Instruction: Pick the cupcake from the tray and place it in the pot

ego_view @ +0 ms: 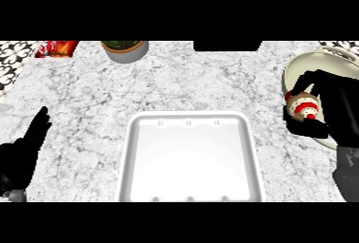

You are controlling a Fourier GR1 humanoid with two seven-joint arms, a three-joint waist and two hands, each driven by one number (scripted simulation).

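**A:** Right hand (317, 102) over on the right side of the table (189, 80), and it's got the cupcake (305, 106) — fingers and thumb curled round it, white frosting with a red stripe showing between them.

**B:** And the tray (189, 159)? White, sitting centre near the front edge, and nothing in it that I can see. So the pick looks done.

**A:** Agreed, I'd call this the carry, right at its end. The cupcake hangs at the near-left rim of the pot (298, 69), that pale round vessel at the right edge. Part over the rim, part over the opening, hard to say exactly.

**B:** The hand and forearm cover a good share of the pot, so I can't read how deep it is or whether the cupcake is touching anything.

**A:** Next move, as I judge it: shift the cupcake a little further over the opening, lower it, then uncurl the fingers. If it's let go while straddling the rim, it could tip out onto the table.

**B:** Left hand (28, 142)?

**A:** Resting at the left edge, fingers straight and pointing up, holding nothing. Not involved.

**B:** At the back, a grey planter (125, 50) and a red packet (57, 48), both well away from the action.
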